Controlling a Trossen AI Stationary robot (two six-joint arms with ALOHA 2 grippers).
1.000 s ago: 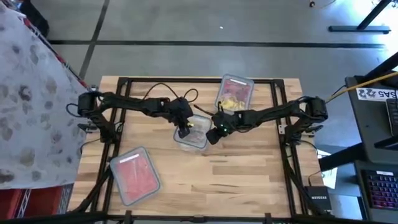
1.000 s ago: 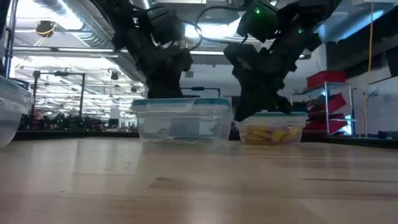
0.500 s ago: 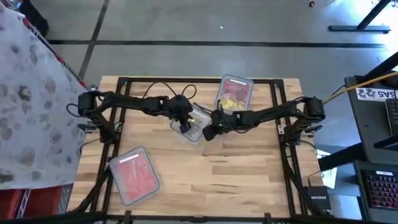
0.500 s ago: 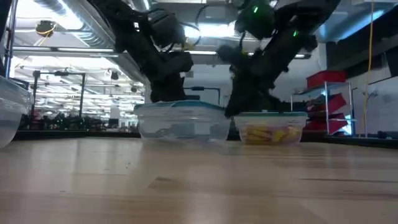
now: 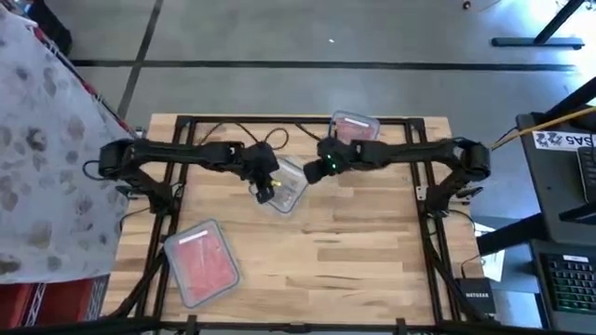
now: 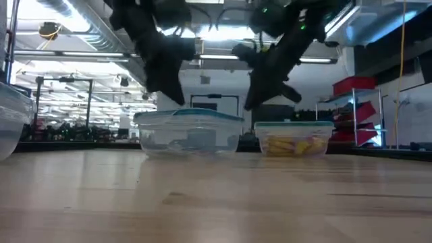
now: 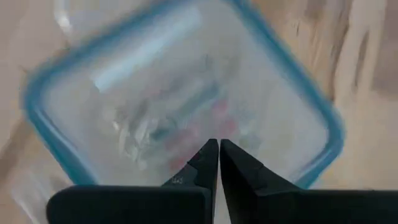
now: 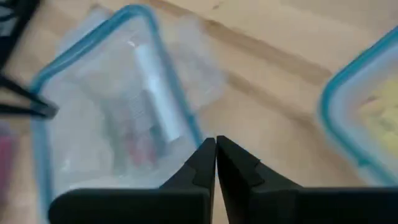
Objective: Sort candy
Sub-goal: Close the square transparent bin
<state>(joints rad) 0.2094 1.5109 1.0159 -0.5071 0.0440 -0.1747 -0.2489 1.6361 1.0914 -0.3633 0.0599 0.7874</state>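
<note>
Candy is spread over three clear, blue-rimmed containers on the wooden table (image 5: 372, 251). Yellow candy (image 6: 295, 144) lies in the container (image 5: 354, 130) toward 12 o'clock of the table's centre; in the low view it stands just at 3 o'clock of the middle container (image 6: 190, 132). Red candy (image 5: 203, 264) fills the container (image 5: 201, 261) toward 8 o'clock, well apart from the other two. The middle container holds a few silvery and reddish pieces (image 7: 174, 127), blurred behind its wall.

The left gripper (image 5: 264, 189) hangs over the 9 o'clock edge of the middle container, its fingers (image 7: 205, 163) pressed together on nothing, tips above the container's inside. The right gripper (image 5: 319, 167) hovers at 2 o'clock of the same container, between it and the yellow one; its fingers (image 8: 204, 162) are likewise clenched and empty, over bare wood beside the blue rim.
</note>
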